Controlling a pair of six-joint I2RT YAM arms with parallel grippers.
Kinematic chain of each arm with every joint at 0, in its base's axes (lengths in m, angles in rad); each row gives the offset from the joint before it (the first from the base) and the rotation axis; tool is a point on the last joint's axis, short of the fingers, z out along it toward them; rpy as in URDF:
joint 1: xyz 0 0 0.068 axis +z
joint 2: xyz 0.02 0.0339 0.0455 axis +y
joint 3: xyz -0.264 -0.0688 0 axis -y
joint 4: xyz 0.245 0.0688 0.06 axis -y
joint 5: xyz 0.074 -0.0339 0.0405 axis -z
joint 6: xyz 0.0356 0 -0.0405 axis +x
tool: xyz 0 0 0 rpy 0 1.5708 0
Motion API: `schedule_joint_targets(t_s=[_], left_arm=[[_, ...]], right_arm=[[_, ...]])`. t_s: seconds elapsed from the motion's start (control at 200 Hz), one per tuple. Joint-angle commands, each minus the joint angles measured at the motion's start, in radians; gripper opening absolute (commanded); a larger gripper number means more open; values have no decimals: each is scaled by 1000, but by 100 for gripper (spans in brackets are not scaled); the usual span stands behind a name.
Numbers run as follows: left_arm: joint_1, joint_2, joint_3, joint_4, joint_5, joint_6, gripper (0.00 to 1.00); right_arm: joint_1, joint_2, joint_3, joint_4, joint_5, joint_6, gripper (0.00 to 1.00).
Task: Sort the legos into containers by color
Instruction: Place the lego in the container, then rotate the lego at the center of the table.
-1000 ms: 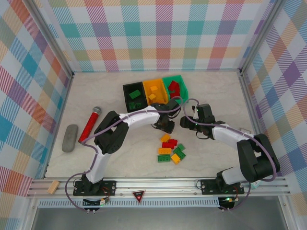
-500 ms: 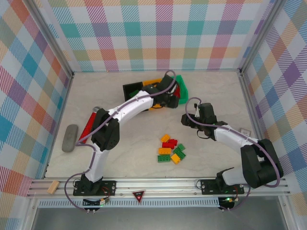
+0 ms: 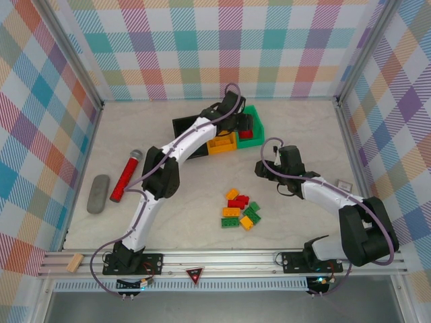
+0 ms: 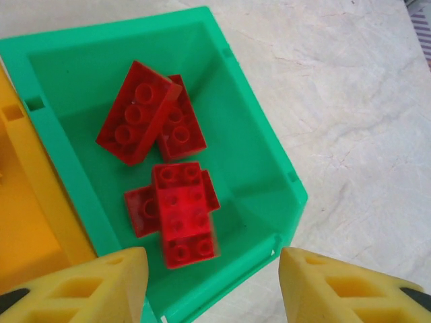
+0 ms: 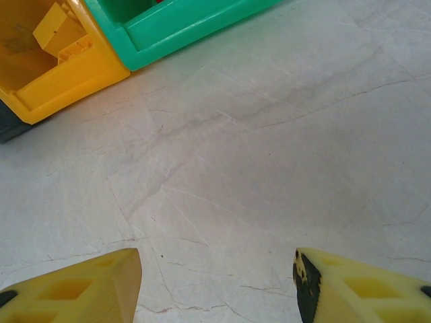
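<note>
- The left gripper [image 4: 209,279] hangs over the green bin [image 4: 256,134]. Its yellow fingers [image 4: 101,286] are spread wide with nothing between them: released.
- Just ahead of and below it, red legos [image 4: 183,215] lie in that bin, only the nearest studs up. The nearest is blurred, its long axis running straight away from the gripper, and it lies across another red one.
- Further ahead, two more red ones overlap, the upper one's long axis slanting from far right to near left.
- The orange bin [image 4: 27,202] touches the green bin on this gripper's left.
- The right gripper [image 5: 215,282] hovers over bare bench [image 5: 269,148], fingers apart and empty: released.
- Ahead and to its left stand the orange bin, with a yellow lego [image 5: 57,27] inside, and the green bin's corner.
- From above, a loose pile [image 3: 239,208] of red, green and yellow legos lies on the bench behind the right gripper, toward the arm bases, clear of both arms.
- A red stick [image 3: 124,176] and a grey oblong [image 3: 98,194] lie well off to the left.
</note>
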Motion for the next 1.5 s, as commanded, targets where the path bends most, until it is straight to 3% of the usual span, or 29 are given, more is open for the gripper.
schedule_joint_targets(t_s=[0.0, 0.37, 0.7, 0.96, 1.23, 1.495], left_arm=[[2, -33, -10, 67, 17, -28, 55], [-16, -453, -716, 499, -17, -27, 55], [-16, -746, -1182, 641, -56, -24, 55], [-7, -938, -1378, 585, -88, 9, 55], [7, -1030, -1542, 544, -142, 40, 54], [12, -1037, -1588, 556, -151, 98, 54]], right_arm=[[-8, -5, -8, 34, -28, 16, 62], [-8, 15, -3, 39, -54, 29, 62], [-8, 66, 3, 62, -124, 43, 62], [-1, 187, 57, 54, -268, 19, 61], [78, 140, -10, 13, -332, 35, 60], [197, 43, 8, -297, -255, -52, 60]])
